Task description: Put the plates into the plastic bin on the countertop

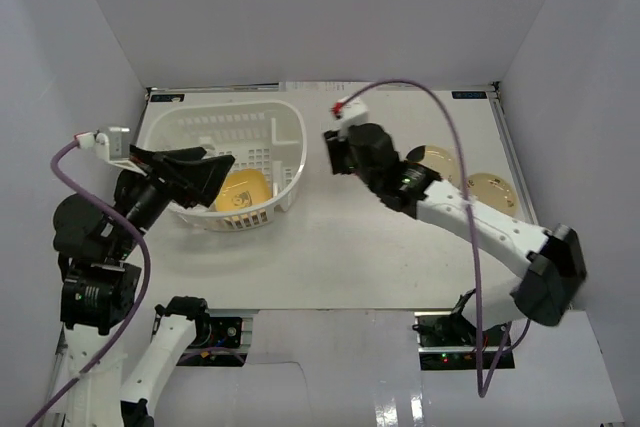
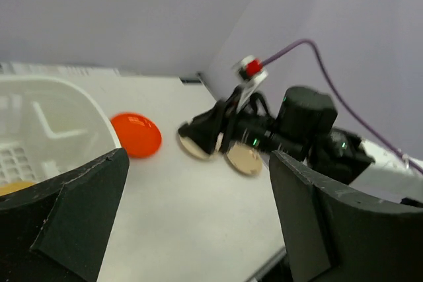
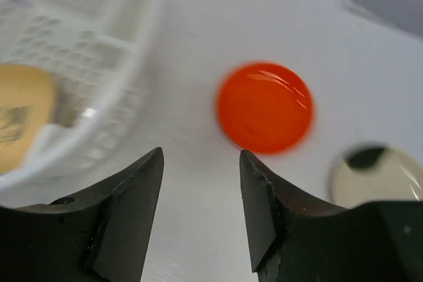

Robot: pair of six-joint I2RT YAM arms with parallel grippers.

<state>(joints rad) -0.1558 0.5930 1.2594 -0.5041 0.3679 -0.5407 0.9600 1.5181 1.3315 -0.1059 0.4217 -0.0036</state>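
now right gripper hovers, jaws apart, above red plate.

The bin is white with slotted sides, and the yellow plate in it carries a dark centre print. On the white bench sit an orange-red plate with a glossy sheen and a beige plate.
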